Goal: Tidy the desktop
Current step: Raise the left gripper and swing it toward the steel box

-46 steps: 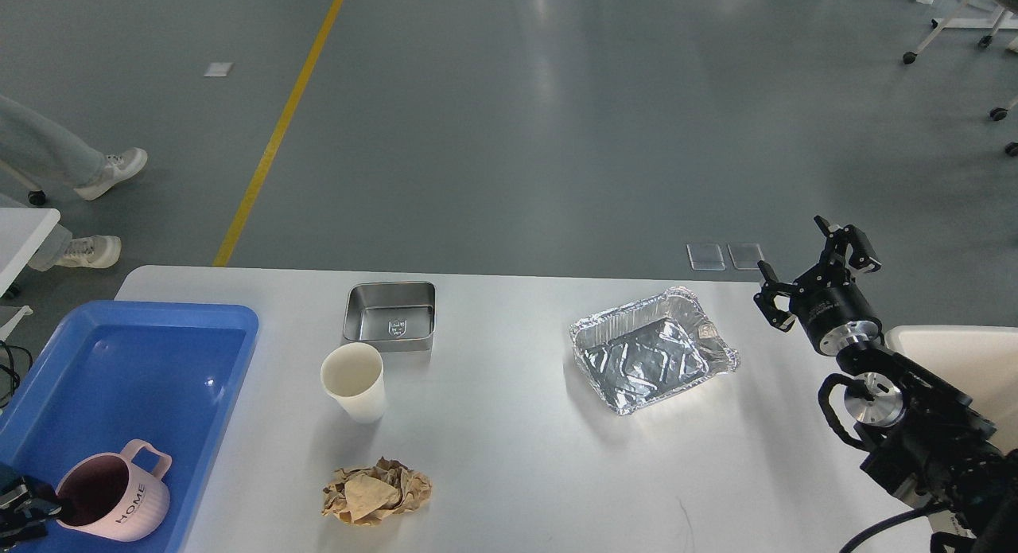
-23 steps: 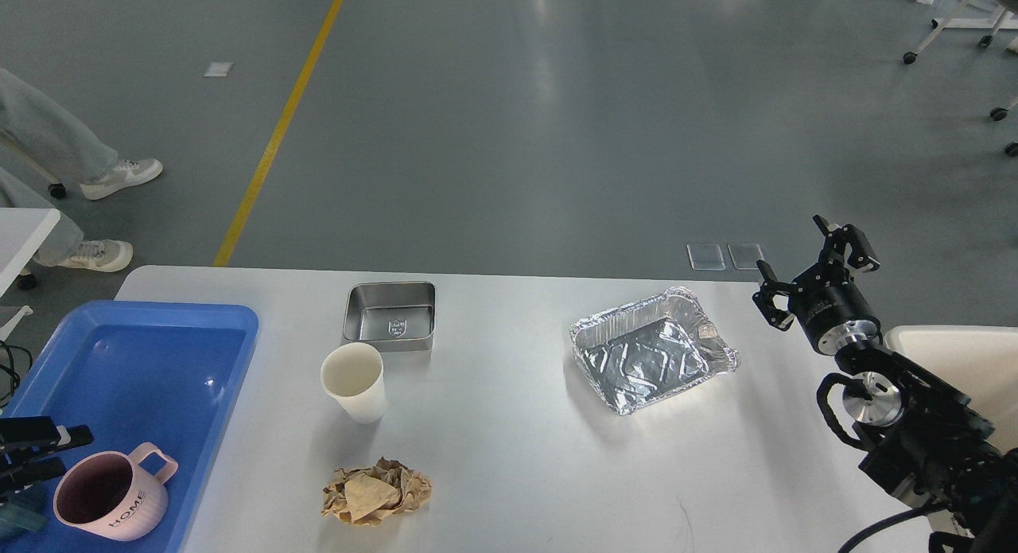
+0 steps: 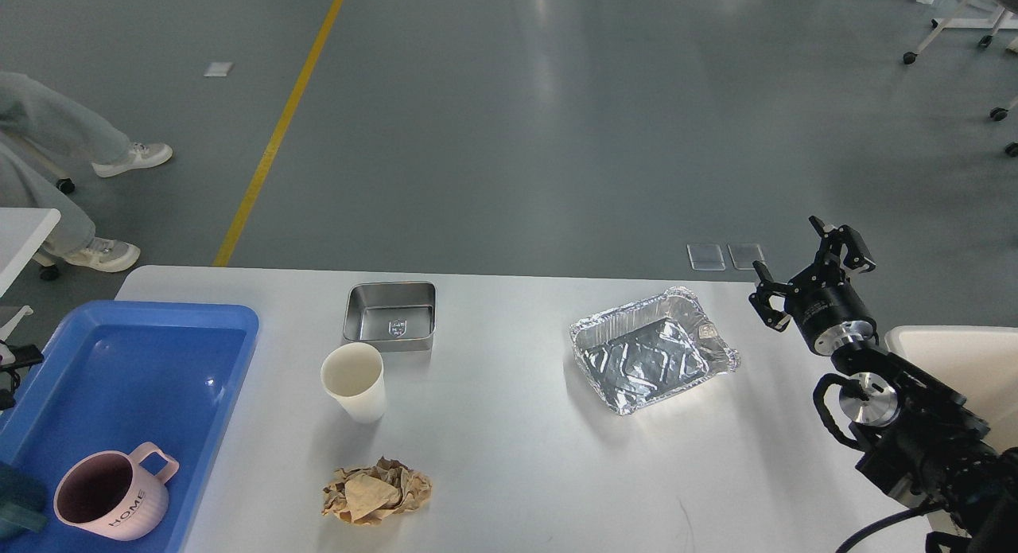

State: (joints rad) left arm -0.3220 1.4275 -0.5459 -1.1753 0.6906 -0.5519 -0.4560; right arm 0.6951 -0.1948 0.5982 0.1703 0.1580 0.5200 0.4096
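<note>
Hovering over the right edge of the desktop (image 3: 509, 426), the right gripper (image 3: 810, 276) has its fingers spread and holds nothing. Only a dark tip of the left gripper (image 3: 17, 357) shows at the left edge; I cannot tell its state.

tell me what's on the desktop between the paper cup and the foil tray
Nothing: in the head view the desktop is bare between the white paper cup and the foil tray. The steel tin sits behind the cup.
</note>
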